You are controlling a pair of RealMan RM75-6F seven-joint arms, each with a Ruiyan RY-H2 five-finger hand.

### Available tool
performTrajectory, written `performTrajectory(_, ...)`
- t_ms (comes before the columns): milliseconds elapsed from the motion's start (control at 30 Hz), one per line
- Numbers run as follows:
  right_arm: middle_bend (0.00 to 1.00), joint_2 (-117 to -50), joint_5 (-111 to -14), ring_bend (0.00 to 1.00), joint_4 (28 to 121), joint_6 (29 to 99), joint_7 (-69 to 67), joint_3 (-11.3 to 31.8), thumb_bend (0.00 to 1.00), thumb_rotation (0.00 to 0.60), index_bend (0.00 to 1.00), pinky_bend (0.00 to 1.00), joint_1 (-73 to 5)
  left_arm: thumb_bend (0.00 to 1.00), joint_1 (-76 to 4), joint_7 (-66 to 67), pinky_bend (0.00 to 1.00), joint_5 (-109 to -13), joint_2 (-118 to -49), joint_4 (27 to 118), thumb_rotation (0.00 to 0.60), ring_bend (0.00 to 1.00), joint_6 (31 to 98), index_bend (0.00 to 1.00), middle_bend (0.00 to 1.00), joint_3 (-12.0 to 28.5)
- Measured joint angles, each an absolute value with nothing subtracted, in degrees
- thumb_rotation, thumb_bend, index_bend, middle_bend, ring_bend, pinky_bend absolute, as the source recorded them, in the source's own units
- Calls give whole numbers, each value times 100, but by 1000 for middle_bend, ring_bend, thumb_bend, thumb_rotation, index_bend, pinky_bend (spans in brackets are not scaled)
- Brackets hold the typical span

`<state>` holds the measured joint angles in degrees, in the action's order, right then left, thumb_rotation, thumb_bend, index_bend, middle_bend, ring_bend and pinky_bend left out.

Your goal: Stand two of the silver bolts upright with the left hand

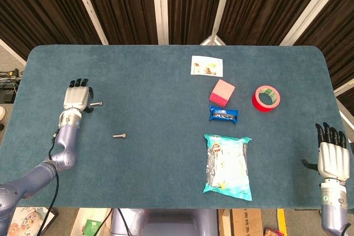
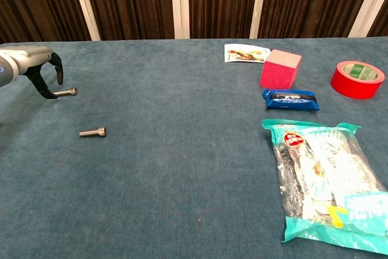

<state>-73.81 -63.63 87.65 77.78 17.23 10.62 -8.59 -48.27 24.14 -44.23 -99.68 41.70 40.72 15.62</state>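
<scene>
Fingers (image 2: 56, 68) of my left hand (image 1: 77, 96) curl apart over the far bolt (image 2: 65, 92), gripping nothing; near bolt (image 2: 93, 132) lies flat nearby. Risk: fingertips nudge the bolt, rolling it away. Right hand (image 1: 331, 160) open, idle.

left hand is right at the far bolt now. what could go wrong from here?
1. The far bolt lies flat on the table with the left hand curled over its end; a fingertip may nudge it and roll it away instead of gripping.
2. It is small and thin, so a pinch could slip or tip it when stood up.
3. The near bolt lies close by; a sweep of the arm might knock it.
</scene>
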Motion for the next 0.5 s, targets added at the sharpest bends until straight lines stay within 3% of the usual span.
performTrajectory(500, 20, -7368, -6351, 0, 8780, 7795, 1662, 1065, 0, 600, 78, 0, -850, 391, -4849, 1995, 0, -4879, -10259, 3711, 600, 0, 3949, 516, 88, 1532)
